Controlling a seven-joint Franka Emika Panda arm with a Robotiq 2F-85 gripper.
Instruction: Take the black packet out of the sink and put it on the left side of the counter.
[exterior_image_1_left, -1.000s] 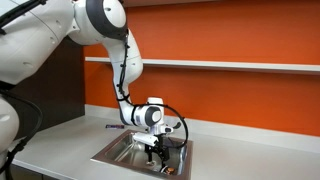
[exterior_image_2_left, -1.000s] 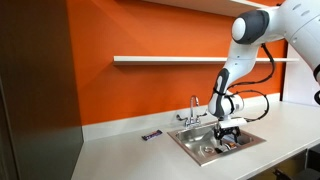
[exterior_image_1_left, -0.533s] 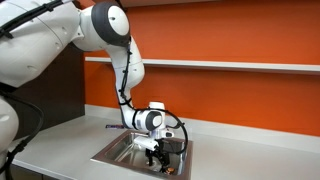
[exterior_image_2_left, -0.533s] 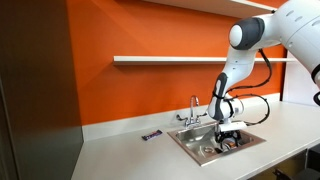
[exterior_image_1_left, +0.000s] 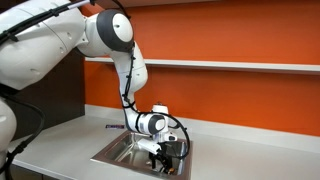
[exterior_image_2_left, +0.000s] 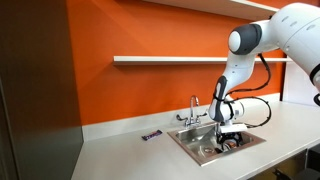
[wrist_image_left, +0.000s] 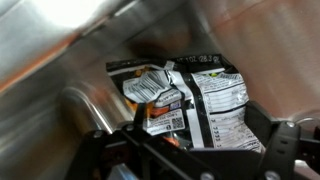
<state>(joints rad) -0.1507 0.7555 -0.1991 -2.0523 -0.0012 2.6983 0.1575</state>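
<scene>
So the gripper (exterior_image_1_left: 160, 153) had dipped lower into the sink (exterior_image_1_left: 112, 153), spread wide over the black packet (wrist_image_left: 186, 95), nothing grabbed yet, so the pickup looked close.

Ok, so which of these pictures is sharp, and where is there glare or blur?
Wrist view: the crinkled black foil packet is fairly sharp, the brushed steel sink wall smeared with soft glare, the dark end effector at the bottom out of focus. In both exterior views: flat orange wall evenly lit, no strong glare, sink contents too small to read.
</scene>
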